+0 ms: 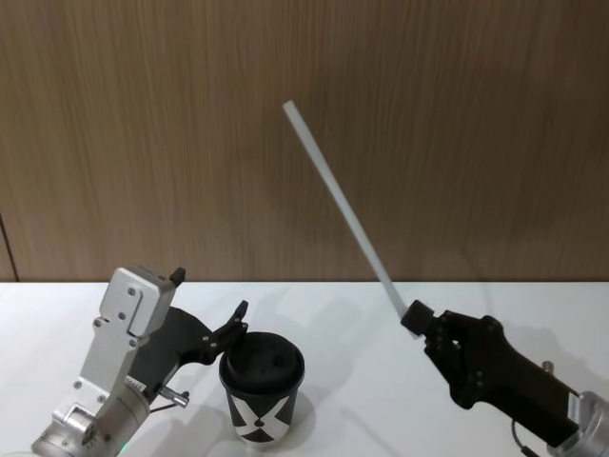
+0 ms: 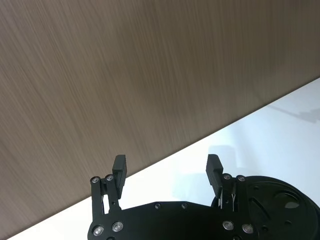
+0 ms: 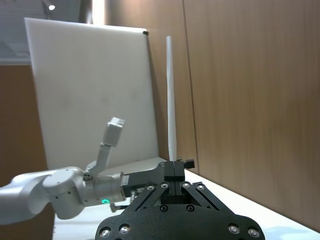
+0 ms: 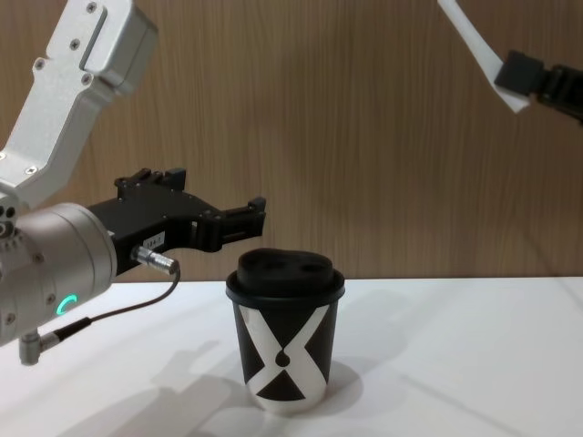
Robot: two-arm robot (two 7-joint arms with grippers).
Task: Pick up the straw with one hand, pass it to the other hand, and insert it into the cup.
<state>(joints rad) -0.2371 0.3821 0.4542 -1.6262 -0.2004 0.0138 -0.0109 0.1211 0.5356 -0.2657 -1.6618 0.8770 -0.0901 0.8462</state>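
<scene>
Straw (image 1: 348,211) pinched, tilted, in right end effector (image 1: 416,317).

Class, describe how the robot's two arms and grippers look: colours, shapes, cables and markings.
The left gripper is black with two blocky-tipped fingers, on a silver-grey arm with a boxy housing, a green ring light, a thin black cable and a small white label. The right gripper is angular and black, on a silver wrist.

Left gripper (image 2: 167,165) agape, right gripper (image 3: 173,166) tight.
</scene>
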